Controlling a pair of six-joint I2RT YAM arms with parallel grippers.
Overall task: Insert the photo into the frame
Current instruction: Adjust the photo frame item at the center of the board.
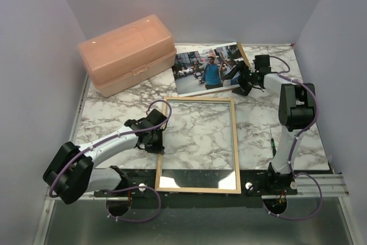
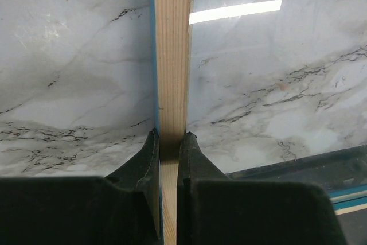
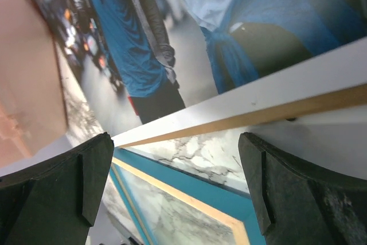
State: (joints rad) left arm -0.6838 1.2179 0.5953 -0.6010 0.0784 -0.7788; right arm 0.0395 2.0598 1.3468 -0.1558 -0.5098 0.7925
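While the left arm stretches low across the table (image 1: 109,116), the left gripper (image 2: 170,136) is pinched tight on the frame (image 2: 172,55).
The frame lies flat in the middle, wood side up. The right arm stands tall and bends down to the photo (image 1: 203,68) at the far side. The right gripper (image 3: 178,167) is wide apart at the photo's edge. A thin brown strip (image 3: 258,116) under the photo is mostly hidden.
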